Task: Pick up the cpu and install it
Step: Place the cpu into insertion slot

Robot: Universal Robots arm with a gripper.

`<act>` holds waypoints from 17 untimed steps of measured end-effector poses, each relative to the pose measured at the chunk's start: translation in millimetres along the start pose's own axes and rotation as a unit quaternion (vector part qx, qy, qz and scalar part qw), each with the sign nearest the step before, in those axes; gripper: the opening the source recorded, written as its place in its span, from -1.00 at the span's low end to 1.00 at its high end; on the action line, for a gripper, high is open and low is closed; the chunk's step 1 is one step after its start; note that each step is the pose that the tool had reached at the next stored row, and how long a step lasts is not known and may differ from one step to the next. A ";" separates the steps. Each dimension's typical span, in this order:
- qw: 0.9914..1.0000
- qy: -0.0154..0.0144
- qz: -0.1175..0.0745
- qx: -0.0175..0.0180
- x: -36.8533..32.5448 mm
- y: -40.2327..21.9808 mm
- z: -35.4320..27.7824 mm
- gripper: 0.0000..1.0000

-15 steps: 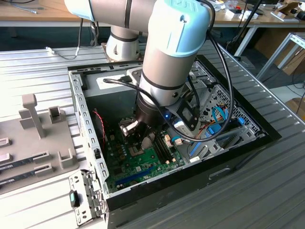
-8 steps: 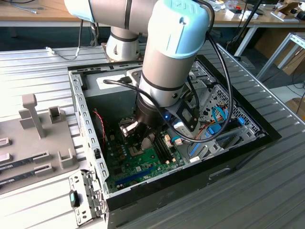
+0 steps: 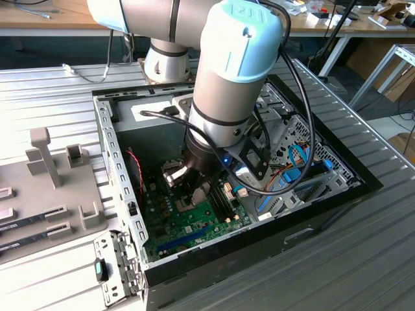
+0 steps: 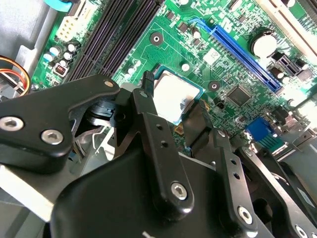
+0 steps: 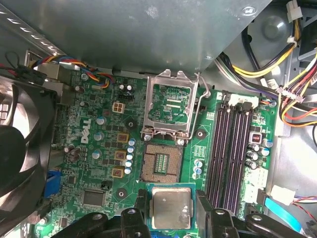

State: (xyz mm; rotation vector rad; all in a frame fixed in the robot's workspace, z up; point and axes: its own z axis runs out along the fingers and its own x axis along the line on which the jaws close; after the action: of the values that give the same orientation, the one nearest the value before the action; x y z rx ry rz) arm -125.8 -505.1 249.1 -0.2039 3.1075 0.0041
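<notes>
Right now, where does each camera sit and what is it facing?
Exterior view: off the arm, above the open computer case, facing down; arm fills the middle.
First wrist view: on the wrist, facing the motherboard; gripper holds the cpu near the open socket.
Second wrist view: on the wrist, facing the board past the black fingers.
Both wrist views share the cpu.
</notes>
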 end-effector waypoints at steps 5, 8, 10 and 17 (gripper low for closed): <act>1.000 0.000 0.000 0.000 0.1 0.0 1.6 -0.05; 1.000 0.000 0.000 0.000 0.1 0.0 2.6 -0.05; 1.000 0.000 0.000 0.000 0.1 0.0 3.6 -0.05; 1.000 0.000 0.000 0.000 0.2 0.0 6.4 -0.05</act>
State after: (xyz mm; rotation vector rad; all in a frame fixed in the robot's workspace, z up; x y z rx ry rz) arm -125.8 -505.1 242.8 -0.2039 3.1074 0.0042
